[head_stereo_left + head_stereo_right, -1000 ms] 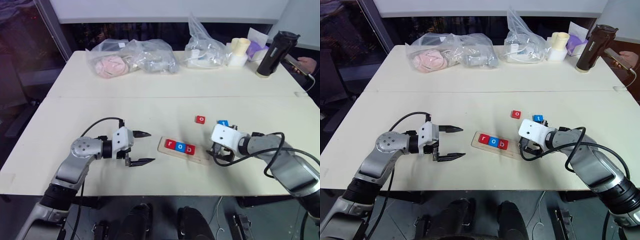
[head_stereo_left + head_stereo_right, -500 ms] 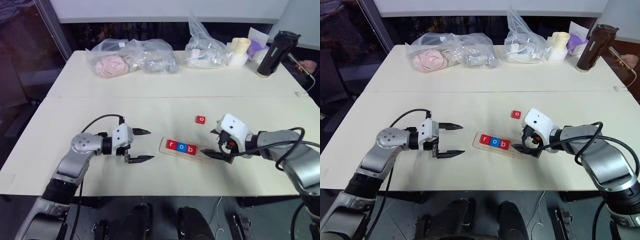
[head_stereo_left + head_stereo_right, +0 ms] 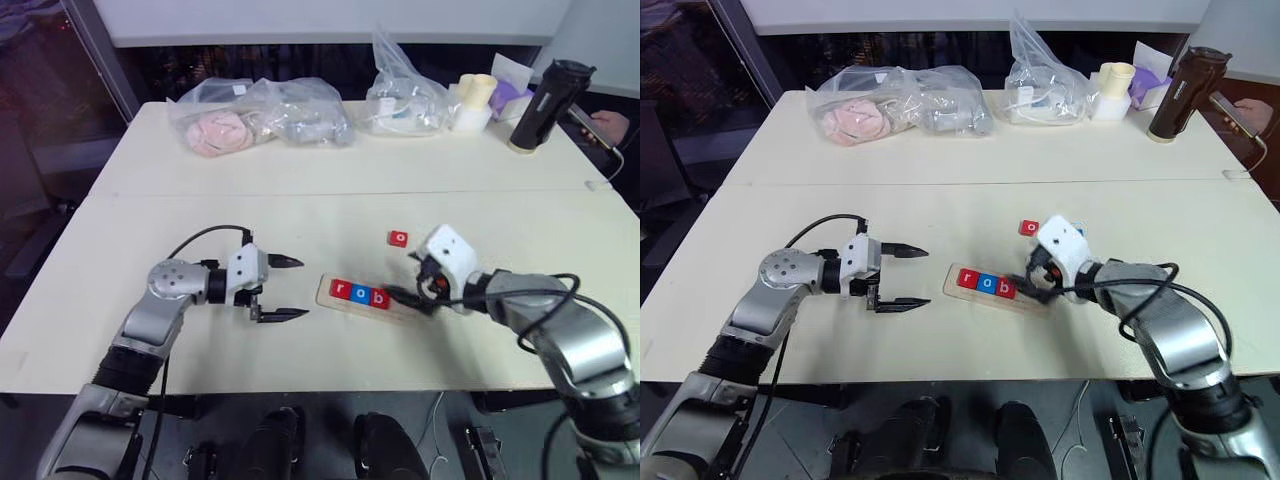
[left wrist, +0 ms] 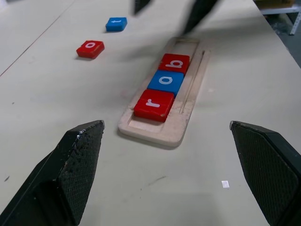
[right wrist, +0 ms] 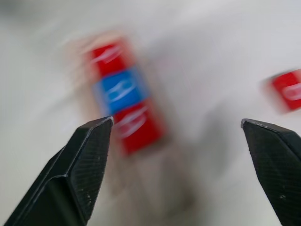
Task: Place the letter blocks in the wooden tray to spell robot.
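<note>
Three letter blocks sit in my wooden tray (image 4: 175,123) already: red r (image 4: 154,104), blue o (image 4: 166,81), red b (image 4: 174,62), touching in a row from the tray's left end. Right part of the tray is bare wood. Tray lies flat on the pale table (image 3: 300,215), near the front edge, roughly midway between my two arms.

Other red o block (image 3: 398,238) lies loose on the table beyond the tray's right half, apart from it. Blue t block (image 4: 116,23) lies just past that red o in my left wrist view; letter is too small to read surely there.

My left gripper (image 3: 285,290) hangs just left of the tray, pointing right at it, fingers spread wide, nothing between them. Both fingertips (image 4: 77,155) frame the tray's left end in the wrist view, not touching it.

My right gripper (image 3: 405,290) is over the tray's right end, tips aimed left and down toward the empty slots. Fingers (image 5: 89,155) wide apart, empty. Right wrist view is smeared; I can make out the red-blue-red row (image 5: 123,96) and one red block (image 5: 287,89) off to the side. Can't tell if the lower finger touches the tray.

Far side of the table: clear plastic bags (image 3: 260,115), a cream cup (image 3: 475,100), a dark bottle (image 3: 545,100). A person's hand with a phone (image 3: 600,125) is at the far right edge.
</note>
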Robot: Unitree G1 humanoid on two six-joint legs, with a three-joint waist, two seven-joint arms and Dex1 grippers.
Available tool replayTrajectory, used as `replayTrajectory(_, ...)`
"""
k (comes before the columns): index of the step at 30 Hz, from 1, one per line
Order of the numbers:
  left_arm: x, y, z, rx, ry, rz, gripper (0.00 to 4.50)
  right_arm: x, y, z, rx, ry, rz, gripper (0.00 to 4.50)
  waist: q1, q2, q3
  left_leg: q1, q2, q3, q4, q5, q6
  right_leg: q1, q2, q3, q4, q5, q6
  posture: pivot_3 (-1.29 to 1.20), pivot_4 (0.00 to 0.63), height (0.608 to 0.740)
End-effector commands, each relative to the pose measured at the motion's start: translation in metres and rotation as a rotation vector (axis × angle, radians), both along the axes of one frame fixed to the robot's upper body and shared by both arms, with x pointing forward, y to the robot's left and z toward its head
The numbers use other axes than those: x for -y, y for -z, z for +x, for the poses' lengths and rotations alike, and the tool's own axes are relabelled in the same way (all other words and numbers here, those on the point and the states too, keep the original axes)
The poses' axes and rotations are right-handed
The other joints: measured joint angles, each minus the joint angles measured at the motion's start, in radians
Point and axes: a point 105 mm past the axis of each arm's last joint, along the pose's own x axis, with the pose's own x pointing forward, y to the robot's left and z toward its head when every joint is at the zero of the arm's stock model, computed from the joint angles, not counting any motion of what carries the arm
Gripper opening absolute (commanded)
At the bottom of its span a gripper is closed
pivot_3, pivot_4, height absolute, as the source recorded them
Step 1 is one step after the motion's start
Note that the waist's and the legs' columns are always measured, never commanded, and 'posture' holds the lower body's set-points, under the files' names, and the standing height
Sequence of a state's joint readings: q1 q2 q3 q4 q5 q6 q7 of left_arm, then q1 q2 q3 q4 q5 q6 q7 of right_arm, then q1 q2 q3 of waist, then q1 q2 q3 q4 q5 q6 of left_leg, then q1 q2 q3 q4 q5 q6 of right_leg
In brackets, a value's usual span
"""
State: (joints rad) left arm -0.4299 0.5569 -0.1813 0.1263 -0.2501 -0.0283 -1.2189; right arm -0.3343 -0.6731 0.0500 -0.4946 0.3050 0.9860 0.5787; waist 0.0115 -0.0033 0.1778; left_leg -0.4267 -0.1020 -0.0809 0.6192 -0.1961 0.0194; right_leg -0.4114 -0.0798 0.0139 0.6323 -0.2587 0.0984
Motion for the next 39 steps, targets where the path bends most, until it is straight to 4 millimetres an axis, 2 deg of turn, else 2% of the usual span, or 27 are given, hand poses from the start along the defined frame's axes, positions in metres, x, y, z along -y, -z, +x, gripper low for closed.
replayTrajectory(1,0.002,-0.006,0.0,0.032,0.015,-0.008,4.5,0.0,-0.008,0.019,0.072,0.151,-0.008,4.44,0.0,0.0,0.0,0.0,0.0,0.0,-0.001,0.0,0.0,0.0,0.0,0.0,0.0,0.0,0.0,0.0,0.15,0.738)
replayTrajectory(3,0.003,-0.007,0.0,0.033,0.014,-0.012,4.5,0.003,-0.009,0.034,0.103,0.276,-0.024,4.44,0.0,0.0,0.0,0.0,0.0,0.0,-0.001,0.0,0.0,-0.001,0.0,0.0,0.0,0.0,0.0,0.0,0.15,0.738)
replayTrajectory(9,0.003,-0.006,0.0,0.035,0.011,-0.012,4.5,0.008,-0.004,0.051,0.124,0.451,-0.035,4.44,0.0,0.0,0.0,0.0,-0.002,0.0,-0.002,0.0,0.0,-0.001,0.0,0.0,0.001,0.0,0.0,0.0,0.15,0.738)
replayTrajectory(12,0.003,-0.005,-0.001,0.033,0.007,-0.015,4.5,0.001,-0.002,0.065,0.128,0.532,-0.016,4.44,-0.011,0.0,0.0,0.0,-0.002,0.0,-0.003,0.001,-0.001,-0.002,0.0,0.001,0.003,0.001,0.0,0.0,0.15,0.738)
replayTrajectory(18,0.003,-0.005,-0.002,0.035,-0.007,-0.018,4.5,-0.01,0.013,0.081,0.036,0.628,0.09,4.44,-0.023,0.0,0.0,0.0,-0.002,0.0,-0.004,0.004,-0.005,-0.009,0.0,0.002,0.016,0.0,0.0,0.0,0.15,0.738)
replayTrajectory(27,0.002,-0.004,-0.004,0.036,-0.029,-0.025,4.5,-0.018,0.024,0.094,-0.045,0.705,0.169,4.44,-0.028,0.001,0.0,0.001,-0.002,0.0,-0.004,0.005,-0.006,-0.01,0.001,0.002,0.019,0.001,0.0,0.0,0.15,0.738)
replayTrajectory(30,0.003,-0.004,-0.004,0.036,-0.033,-0.027,4.5,-0.024,0.027,0.096,-0.076,0.716,0.197,3.63,-0.029,0.001,0.0,0.001,-0.002,0.0,-0.004,0.005,-0.006,-0.01,0.001,0.003,0.019,0.001,0.0,0.0,0.15,0.738)
replayTrajectory(32,0.003,-0.004,-0.005,0.037,-0.034,-0.028,4.5,-0.025,0.027,0.097,-0.075,0.716,0.192,2.69,-0.029,0.001,0.0,0.001,-0.002,0.0,-0.004,0.005,-0.006,-0.011,0.001,0.003,0.019,0.001,0.0,0.0,0.15,0.738)
replayTrajectory(34,0.003,-0.004,-0.005,0.038,-0.038,-0.03,4.5,-0.028,0.026,0.097,-0.072,0.713,0.19,1.56,-0.028,0.001,0.0,0.001,-0.002,0.0,-0.004,0.005,-0.006,-0.011,0.001,0.003,0.019,0.001,0.0,0.0,0.15,0.738)
replayTrajectory(35,0.003,-0.004,-0.005,0.038,-0.039,-0.031,4.5,-0.028,0.026,0.096,-0.073,0.712,0.188,1.16,-0.027,0.001,0.0,0.001,-0.002,0.0,-0.004,0.005,-0.006,-0.011,0.001,0.003,0.019,0.001,0.0,0.0,0.15,0.738)
replayTrajectory(39,0.004,-0.004,-0.005,0.037,-0.042,-0.034,4.5,-0.024,0.017,0.092,-0.051,0.693,0.164,1.19,-0.028,0.001,0.0,0.001,-0.002,0.0,-0.004,0.005,-0.006,-0.011,0.001,0.003,0.019,0.001,0.0,0.0,0.15,0.738)
